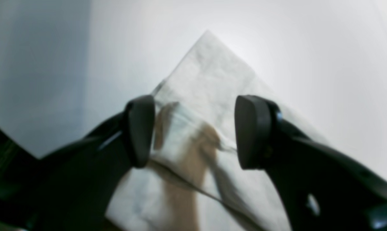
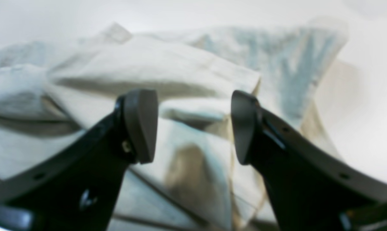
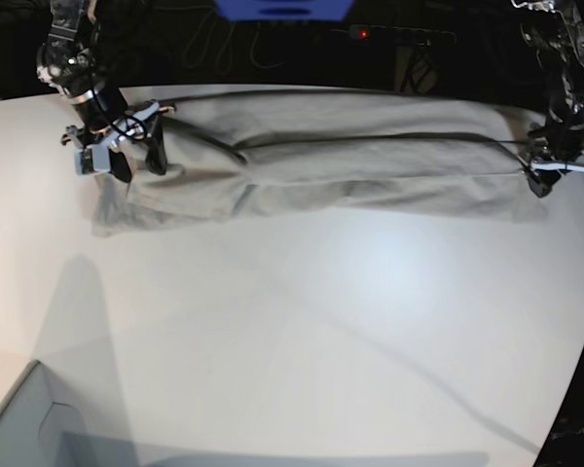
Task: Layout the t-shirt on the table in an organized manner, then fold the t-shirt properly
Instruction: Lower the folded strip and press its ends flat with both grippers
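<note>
**A:** ok where's the t-shirt [image 3: 321,161] relative to the grippers here?

**B:** it's stretched out across the far part of the table [image 3: 302,331], close to the back edge. The right gripper [image 3: 136,159] is over one end of it, on the left side of the base view, and the left gripper [image 3: 540,178] is at the opposite end, on that view's right.

**A:** is either one actually pinching cloth?

**B:** doesn't look like it. In the left wrist view the left gripper [image 1: 195,131] has its jaws spread wide, and the shirt [image 1: 209,93] lies in the gap and beyond it, with a folded corner pointing away from the camera. The fabric sits between the fingers [image 1: 140,130], but neither pad is pressed onto it as far as I can see.

**A:** and the other arm?

**B:** same deal. The right gripper [image 2: 193,126] is gaping, with rumpled cloth [image 2: 167,70] bunched between and behind the pads. Blurry, though.

**A:** which way does the shirt run?

**B:** long axis goes left to right in the base view, roughly parallel to the far table edge, from one gripper to the other. It's folded into a long narrow band, lumpier and wider at the right gripper's end. Can't tell which end is the neck.
</note>
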